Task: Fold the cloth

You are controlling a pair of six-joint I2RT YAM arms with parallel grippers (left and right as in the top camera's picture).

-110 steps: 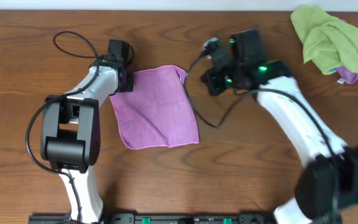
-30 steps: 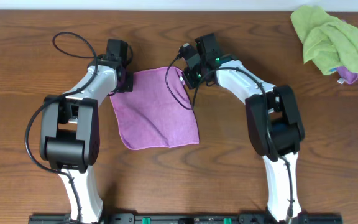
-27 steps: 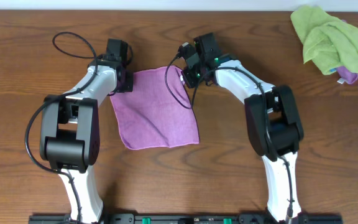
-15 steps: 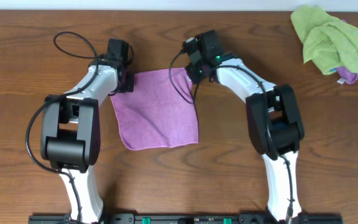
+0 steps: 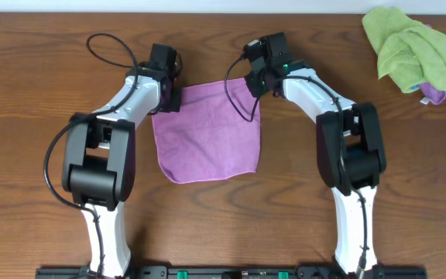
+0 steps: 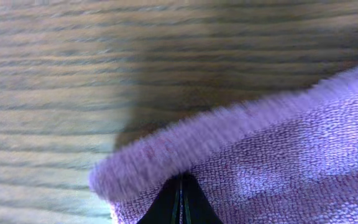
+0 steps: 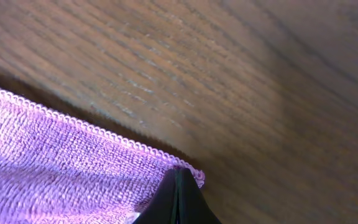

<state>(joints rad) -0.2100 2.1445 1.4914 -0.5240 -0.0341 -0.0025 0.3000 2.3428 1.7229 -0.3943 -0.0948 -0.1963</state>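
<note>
Purple cloth (image 5: 207, 132) is seen spread open on the wooden desk (image 5: 37, 93), between the two arms and toward the far side. Its far edge is stretched between the two tools, and the rest is laid out toward the arm bases, with the near corners rounded.

The far left corner is pinched by the left tool (image 5: 166, 101), whose fingers are closed tight on the fabric. In the left wrist view the dark tips of the left tool (image 6: 180, 199) are pressed together with the cloth (image 6: 278, 155) bunched around them, the thick hem curling just beyond the tips. A shadow is cast on the wood beside that hem.

The far right corner is gripped in the same way by the right tool (image 5: 256, 81). In the right wrist view the right tool (image 7: 178, 199) is closed to a narrow point just at the stitched corner of the cloth (image 7: 55, 162), which runs off to the left.

A black cable (image 5: 238, 105) from the right arm is looped over the right part of the cloth. A crumpled lime-green cloth (image 5: 409, 46) is left at the far right corner of the desk, well apart from both tools.
</note>
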